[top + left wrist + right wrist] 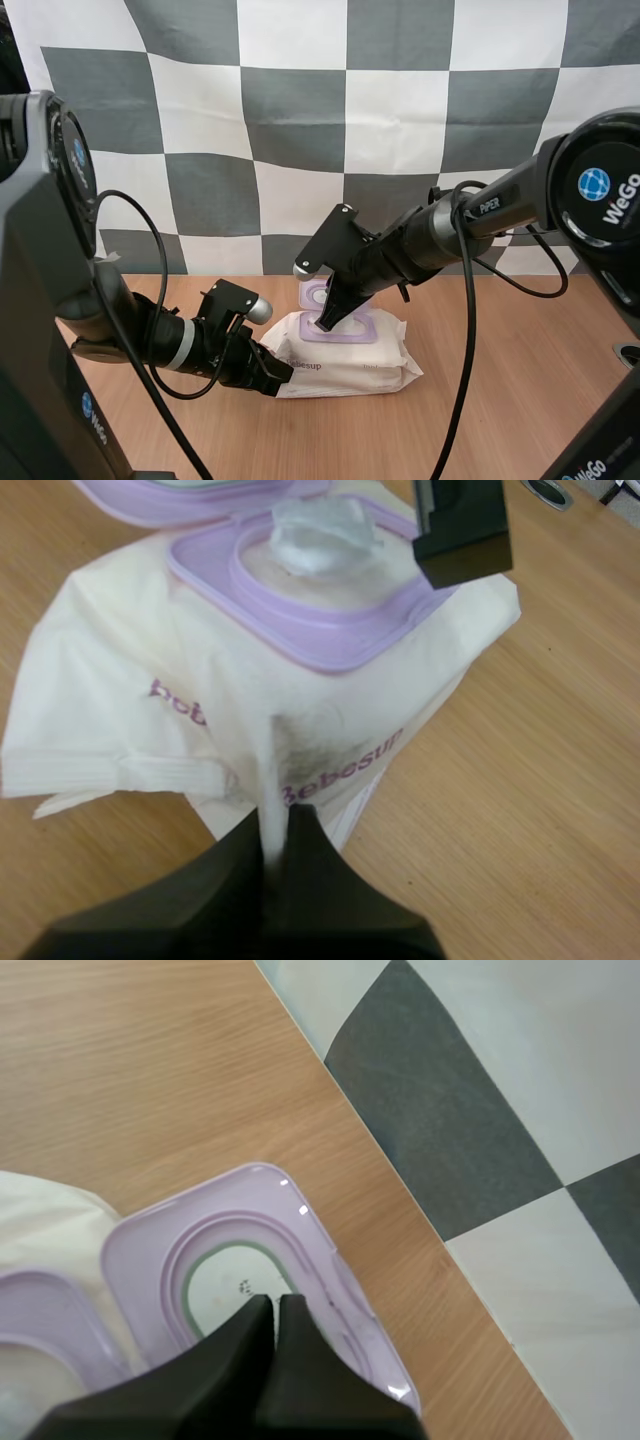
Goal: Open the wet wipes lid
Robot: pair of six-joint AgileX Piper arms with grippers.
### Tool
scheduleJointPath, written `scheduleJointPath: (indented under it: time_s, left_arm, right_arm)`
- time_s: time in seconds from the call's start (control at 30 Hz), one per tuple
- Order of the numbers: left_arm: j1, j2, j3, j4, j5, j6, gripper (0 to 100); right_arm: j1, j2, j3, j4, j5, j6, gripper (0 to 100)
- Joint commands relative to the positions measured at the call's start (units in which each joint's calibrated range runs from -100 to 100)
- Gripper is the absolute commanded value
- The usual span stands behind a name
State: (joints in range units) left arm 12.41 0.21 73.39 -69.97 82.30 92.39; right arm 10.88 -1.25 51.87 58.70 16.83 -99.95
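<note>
A white pack of wet wipes (pixel 345 365) lies on the wooden table (pixel 500 400). Its purple lid (pixel 314 293) is flipped back and stands behind the purple frame (pixel 350 332). In the left wrist view a wipe (pixel 320 530) pokes out of the frame (pixel 300 645). My left gripper (pixel 276 376) is shut on the pack's near-left end, its tips (pixel 275 820) pinching the wrapper (pixel 150 650). My right gripper (pixel 328 318) hovers just over the frame, fingers together with nothing between them. Its tips (pixel 273 1305) sit in front of the open lid's inner face (pixel 150 1250).
Bare table surface (pixel 520 340) stretches to the right of the pack and in front of it. A small dark round fitting (pixel 630 352) sits at the table's right edge.
</note>
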Motion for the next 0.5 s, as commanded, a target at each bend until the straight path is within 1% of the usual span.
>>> scheduleJointPath:
  time_s: [0.0,0.07,0.1,0.17,0.23,0.37,0.47]
  left_arm:
    - [0.11,-3.8,-0.9,-0.1,0.2,-0.9,29]
    - [0.11,-6.7,-1.6,-0.1,0.0,-3.1,46]
    - [0.11,-8.2,-1.8,0.0,-0.7,-4.4,53]
    - [0.11,-11.4,-2.0,0.8,-1.0,-6.4,62]
    - [0.11,-14.8,-2.0,2.0,-2.4,-7.2,63]
    - [0.11,-22.9,-2.0,5.2,-5.3,-10.7,63]
    - [0.11,-29.7,-2.1,5.3,-5.5,-13.0,61]
  right_arm:
    - [0.0,-2.1,-0.1,0.1,0.0,-0.1,27]
    - [0.0,-4.5,-0.1,0.1,-0.4,-0.1,38]
    - [0.0,-5.5,-0.1,0.1,-0.4,-0.1,42]
    - [0.0,-8.9,0.2,0.1,-0.4,-0.1,47]
    - [0.0,-12.2,0.5,0.1,-0.4,-0.1,47]
    - [0.0,-21.5,1.7,0.1,-0.6,-0.1,47]
    - [0.0,-27.8,2.6,0.1,-0.6,1.3,45]
